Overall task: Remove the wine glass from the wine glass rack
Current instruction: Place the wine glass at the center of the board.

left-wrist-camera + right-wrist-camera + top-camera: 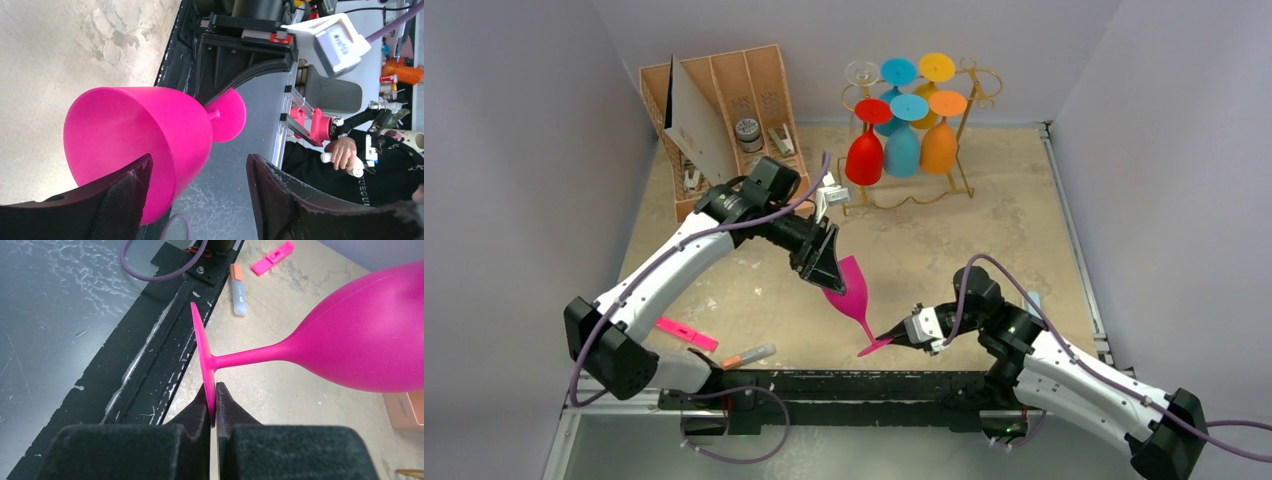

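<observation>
A pink wine glass (852,290) (150,130) (370,340) hangs tilted in the air over the table, away from the gold wire wine glass rack (894,204) at the back. My right gripper (894,337) (216,405) is shut on the rim of its round foot (202,350). My left gripper (829,275) (200,185) is open at the bowl's mouth. One finger (125,195) overlaps the bowl's rim, and the other finger (270,195) stands apart from the glass. Red (865,155), blue (903,148) and orange (940,145) glasses hang upside down on the rack.
A tan slotted organiser (724,110) stands at the back left. A flat pink piece (687,333) (272,257) and an orange-capped marker (749,355) (238,290) lie near the front. A black rail (854,385) runs along the near edge.
</observation>
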### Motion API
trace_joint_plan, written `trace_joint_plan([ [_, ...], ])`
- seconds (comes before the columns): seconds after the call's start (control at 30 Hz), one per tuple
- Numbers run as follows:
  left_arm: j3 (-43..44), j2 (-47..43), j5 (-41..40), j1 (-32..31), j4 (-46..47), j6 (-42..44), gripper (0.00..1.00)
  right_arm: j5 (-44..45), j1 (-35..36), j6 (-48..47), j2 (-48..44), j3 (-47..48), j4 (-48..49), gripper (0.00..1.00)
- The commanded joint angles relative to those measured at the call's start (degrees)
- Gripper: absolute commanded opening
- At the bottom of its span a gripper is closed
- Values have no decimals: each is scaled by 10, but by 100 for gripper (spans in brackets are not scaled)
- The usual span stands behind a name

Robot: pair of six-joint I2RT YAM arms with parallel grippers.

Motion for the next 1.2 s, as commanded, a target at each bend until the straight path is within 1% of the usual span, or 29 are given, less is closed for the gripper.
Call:
trace_joint_plan([
  [0.0,17,23,10,-5,-15,28,64,-27,2,-14,1,34,-4,0],
  [0.13,32,20,-19,-4,-26,42,57,-14,2,-23,9,30,-7,0],
  [0.27,43,8,1,-1,-31,56,55,-8,2,-31,21,34,-14,0],
  [0.37,44,2,12,0,-29,60,50,-14,2,-30,29,35,-5,0],
  [0.43,38,-1,20,0,-24,61,44,-14,2,-31,34,37,0,0],
  [0.5,30,-1,36,0,-22,66,36,-13,2,-31,38,39,4,0],
  [0.6,27,-1,54,0,-28,77,22,-8,2,-31,44,40,7,0],
  [0.63,28,-2,56,0,-30,86,18,-5,2,-31,45,40,8,0],
  [0.8,30,-14,29,0,-34,99,0,9,2,-32,64,47,1,0],
  [0.87,30,-18,27,0,-32,100,0,10,2,-33,74,52,-4,1],
  [1.0,31,-21,23,0,-31,100,0,11,2,-33,80,53,3,12],
  [1.07,31,-23,17,1,-31,103,0,20,3,-22,77,47,23,17],
  [1.17,31,-33,11,1,-31,110,0,27,2,-14,74,40,42,27],
])
